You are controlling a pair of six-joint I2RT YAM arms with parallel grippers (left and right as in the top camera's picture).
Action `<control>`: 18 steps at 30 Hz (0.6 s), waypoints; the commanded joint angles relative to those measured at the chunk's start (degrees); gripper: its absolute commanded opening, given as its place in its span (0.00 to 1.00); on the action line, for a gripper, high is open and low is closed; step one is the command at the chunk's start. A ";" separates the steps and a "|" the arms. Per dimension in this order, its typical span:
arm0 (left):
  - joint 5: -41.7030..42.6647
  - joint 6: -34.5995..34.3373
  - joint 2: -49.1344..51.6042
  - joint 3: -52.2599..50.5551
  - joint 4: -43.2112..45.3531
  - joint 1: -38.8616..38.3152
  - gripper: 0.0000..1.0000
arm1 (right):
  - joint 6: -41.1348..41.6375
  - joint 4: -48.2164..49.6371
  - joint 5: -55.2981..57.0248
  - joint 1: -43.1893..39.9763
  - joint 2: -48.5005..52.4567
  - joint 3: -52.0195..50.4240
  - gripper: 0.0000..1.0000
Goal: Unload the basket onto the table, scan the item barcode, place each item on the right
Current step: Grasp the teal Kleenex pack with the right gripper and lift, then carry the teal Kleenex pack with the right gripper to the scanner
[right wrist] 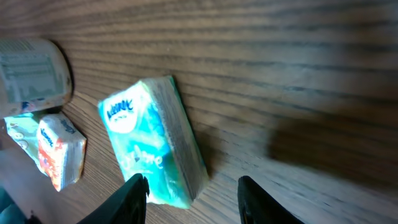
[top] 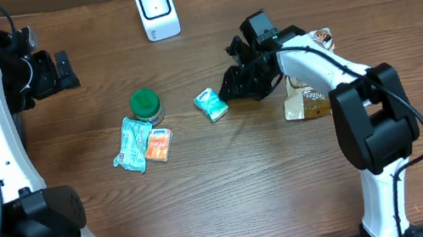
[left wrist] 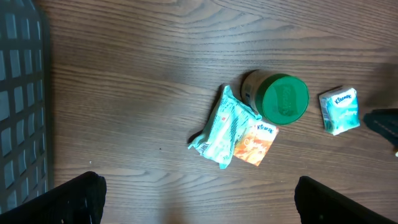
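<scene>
A teal Kleenex tissue pack [top: 211, 104] lies on the wooden table, right of the other items, and also shows in the left wrist view [left wrist: 339, 110]. In the right wrist view the tissue pack [right wrist: 152, 140] has its near end between my right gripper's [right wrist: 191, 194] fingers. It sits close to the left finger, with a gap to the right finger, and the jaws are open. From overhead my right gripper [top: 232, 89] is just right of the pack. The white scanner [top: 156, 10] stands at the back. My left gripper [left wrist: 202, 199] hangs open and empty, raised at the far left [top: 66, 70].
A green-lidded jar [top: 146, 105], a teal packet [top: 131, 143] and an orange pack [top: 159, 144] cluster left of the tissue pack. A brown bag [top: 308, 98] lies under the right arm. A grey crate [left wrist: 18, 93] stands at the table's left edge.
</scene>
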 commanded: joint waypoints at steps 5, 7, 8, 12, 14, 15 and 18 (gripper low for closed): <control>-0.11 1.07 -1.42 1.18 -0.11 -0.11 0.99 | -0.28 1.90 -1.79 1.73 1.03 -2.40 0.44; -0.11 1.07 -1.40 1.18 -0.11 -0.11 1.00 | -0.26 2.78 -1.81 1.81 1.03 -3.43 0.44; -0.11 1.07 -1.42 1.18 -0.11 -0.11 1.00 | -0.26 3.04 -1.81 1.84 1.07 -3.89 0.44; -0.11 1.07 -1.40 1.18 -0.13 -0.11 1.00 | -0.24 3.87 -1.84 1.84 1.09 -4.79 0.44; -0.11 1.07 -1.40 1.18 -0.13 -0.11 0.99 | -0.22 4.17 -1.86 1.84 1.09 -4.79 0.44; -0.11 1.07 -1.42 1.18 -0.11 -0.11 0.99 | -0.24 4.33 -1.84 1.84 1.09 -4.79 0.44; -0.11 1.07 -1.42 1.18 -0.11 -0.11 1.00 | -0.22 4.72 -1.84 1.84 1.09 -4.90 0.44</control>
